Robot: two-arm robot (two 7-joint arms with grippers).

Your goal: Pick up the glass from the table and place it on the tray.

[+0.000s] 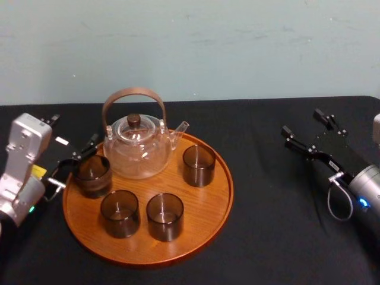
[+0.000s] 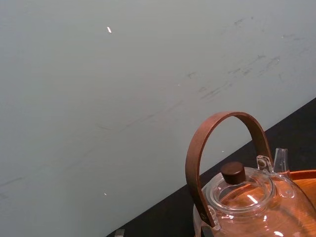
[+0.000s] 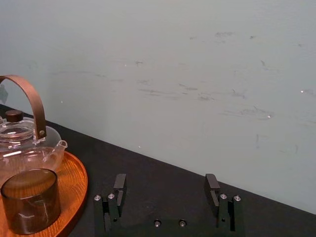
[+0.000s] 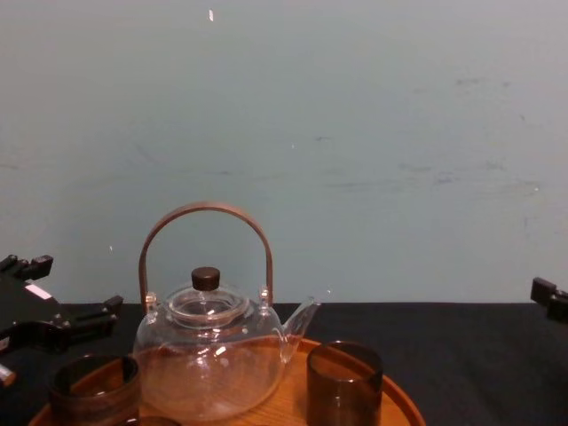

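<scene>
1. Left gripper [image 1: 78, 161] at the left rim of the tray [image 1: 202, 219], fingers spread apart, clamped on nothing.
2. Glass [image 1: 92, 176] upright on the tray just inside that rim, beside the right-hand finger, on its near side; contact impossible to tell.
3. Right gripper [image 1: 304, 122] parked over the table [image 1: 285, 225], fingers apart, well apart from the glass; left arm far nearer.
4. Teapot [image 1: 138, 148] just beyond the glass; open table behind the left gripper, so probably safest to exit straight back.
</scene>
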